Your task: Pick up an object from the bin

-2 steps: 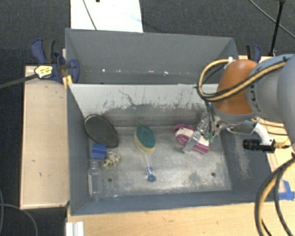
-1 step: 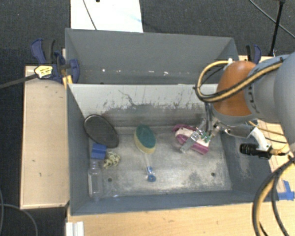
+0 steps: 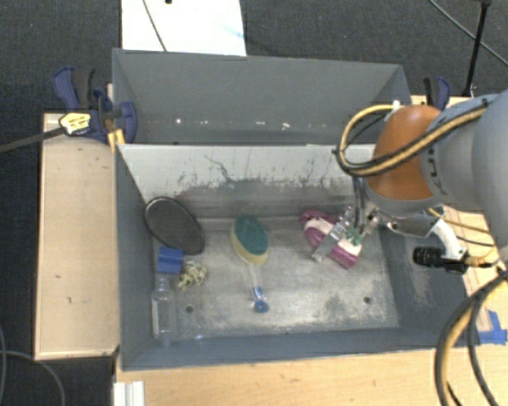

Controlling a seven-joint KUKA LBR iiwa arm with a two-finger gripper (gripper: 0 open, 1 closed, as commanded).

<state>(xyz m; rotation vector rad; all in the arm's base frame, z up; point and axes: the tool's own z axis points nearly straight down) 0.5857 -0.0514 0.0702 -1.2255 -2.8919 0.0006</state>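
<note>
My gripper hangs low at the bin's right side, just under the orange wrist cover. It is right on top of a magenta and white object that lies on the floor near the back wall. The end of that object under the gripper carries a white and green patch. Whether the object is gripped or only touched I cannot make out. A dish brush with a teal top and yellow body lies left of it, its thin handle running toward the front.
On the left side lie a dark grey oval disc, a small blue block, a crumpled pale lump and a clear bottle. The arm and its cables cover the bin's right rim.
</note>
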